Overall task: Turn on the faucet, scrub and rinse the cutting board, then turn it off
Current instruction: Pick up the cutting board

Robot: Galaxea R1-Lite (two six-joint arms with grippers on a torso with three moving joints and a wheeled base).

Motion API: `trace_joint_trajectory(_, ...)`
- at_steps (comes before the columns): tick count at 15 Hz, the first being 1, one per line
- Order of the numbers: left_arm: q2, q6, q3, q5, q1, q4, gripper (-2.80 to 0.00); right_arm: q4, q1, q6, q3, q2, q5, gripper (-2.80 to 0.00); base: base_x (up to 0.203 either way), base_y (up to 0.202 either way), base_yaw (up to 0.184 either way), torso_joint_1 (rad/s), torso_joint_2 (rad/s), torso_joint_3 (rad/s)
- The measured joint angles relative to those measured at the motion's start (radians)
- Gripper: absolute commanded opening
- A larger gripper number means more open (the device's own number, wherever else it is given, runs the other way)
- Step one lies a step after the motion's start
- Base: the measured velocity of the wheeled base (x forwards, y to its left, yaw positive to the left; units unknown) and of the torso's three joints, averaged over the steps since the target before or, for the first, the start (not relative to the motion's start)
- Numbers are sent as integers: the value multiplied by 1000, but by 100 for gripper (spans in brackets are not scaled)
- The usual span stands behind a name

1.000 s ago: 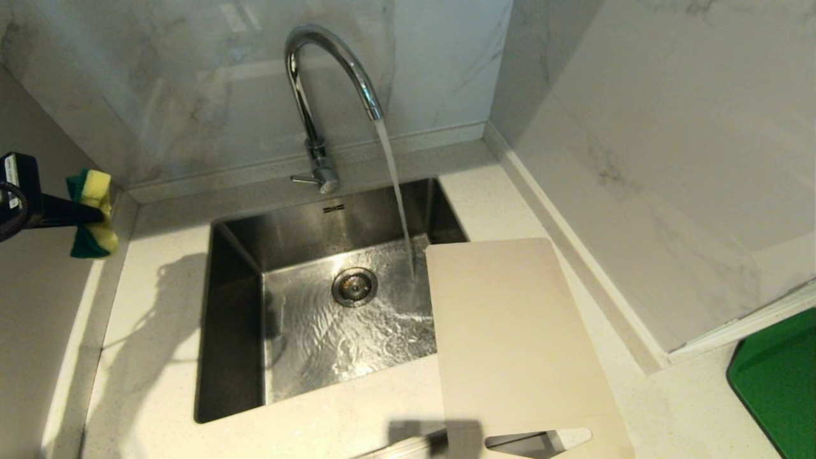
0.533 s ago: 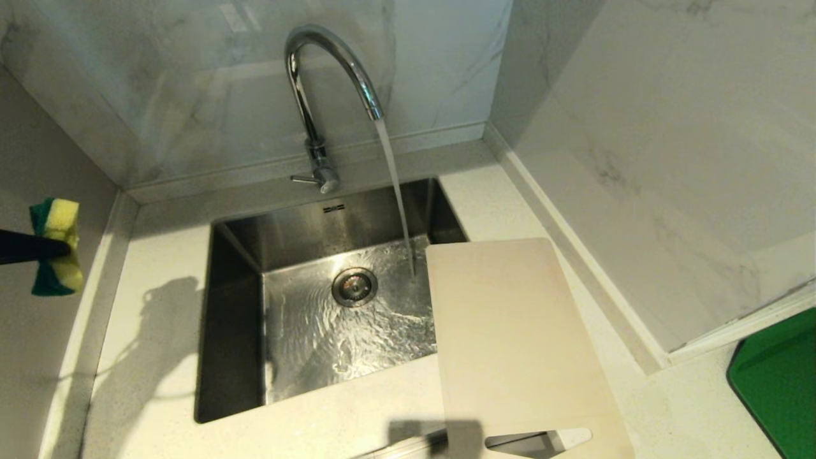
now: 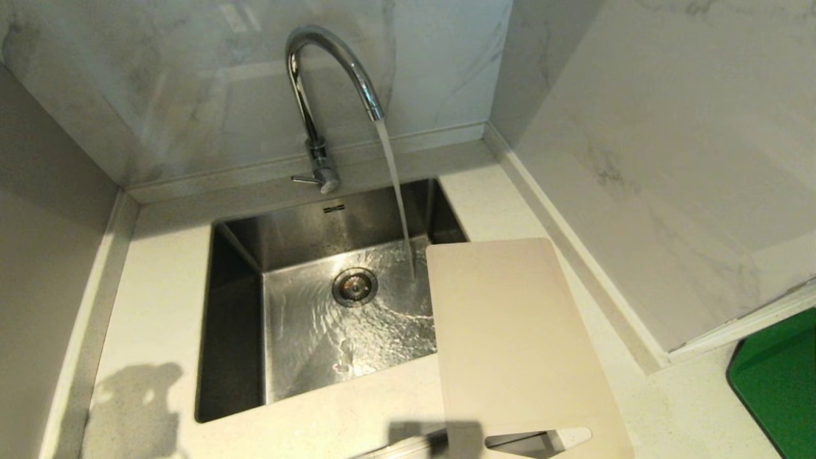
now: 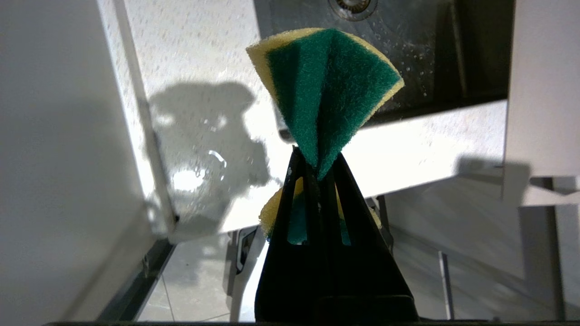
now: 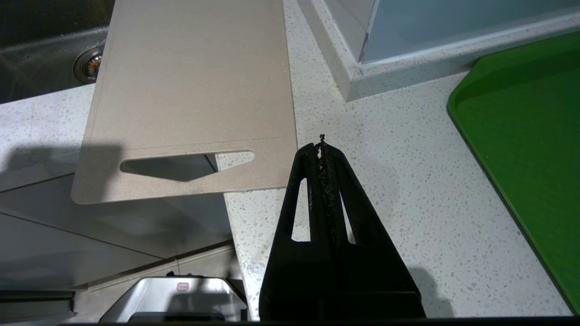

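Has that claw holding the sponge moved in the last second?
Yes. The left gripper, shut on the sponge, slid down and leftward past the wall corner, out of the head view.

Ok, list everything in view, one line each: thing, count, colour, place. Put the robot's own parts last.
faucet: one, shiny chrome, behind the sink, water running from its spout.
sink: one, steel, set in the counter, water on its floor.
drain: one, metal, middle of the sink floor.
cutting board: one, cream-beige, on the counter, overhanging the sink's right edge and the counter's front.
counter: one, white speckled, around the sink.
tray: one, bright green, on the counter far right.
sponge: one, yellow with green face, pinched in the left hand.
left hand: black, shut on the sponge, above the counter's front edge.
right hand: black, shut, empty, over the counter beside the board's handle slot.
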Motion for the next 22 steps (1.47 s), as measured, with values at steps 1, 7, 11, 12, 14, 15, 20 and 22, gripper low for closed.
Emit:
trace_joint_trajectory(1, -50, 6, 44, 7, 0, 0, -280, 0, 0, 0, 0, 0, 0, -280, 0, 0, 0, 0, 0, 0)
trace_joint_trajectory(7, -322, 35, 269, 48, 4, -39, -280, 0, 0, 0, 0, 0, 0, -280, 0, 0, 0, 0, 0, 0)
trace_joint_trajectory(11, -472, 137, 408, 109, 4, -101, -280, 0, 0, 0, 0, 0, 0, -280, 0, 0, 0, 0, 0, 0)
trace_joint_trajectory(12, -503, 155, 443, 117, 4, -111, -280, 0, 0, 0, 0, 0, 0, -280, 0, 0, 0, 0, 0, 0)
trace_joint_trajectory(14, -551, 167, 502, 141, -1, -156, -280, 0, 0, 0, 0, 0, 0, -280, 0, 0, 0, 0, 0, 0)
trace_joint_trajectory(15, -576, 184, 527, 152, -2, -179, -280, 0, 0, 0, 0, 0, 0, -280, 0, 0, 0, 0, 0, 0)
trace_joint_trajectory(20, -709, 307, 634, 172, -9, -209, -280, 0, 0, 0, 0, 0, 0, -280, 0, 0, 0, 0, 0, 0)
trace_joint_trajectory(22, -736, 315, 660, 171, -10, -249, -280, 0, 0, 1, 0, 0, 0, -280, 0, 0, 0, 0, 0, 0)
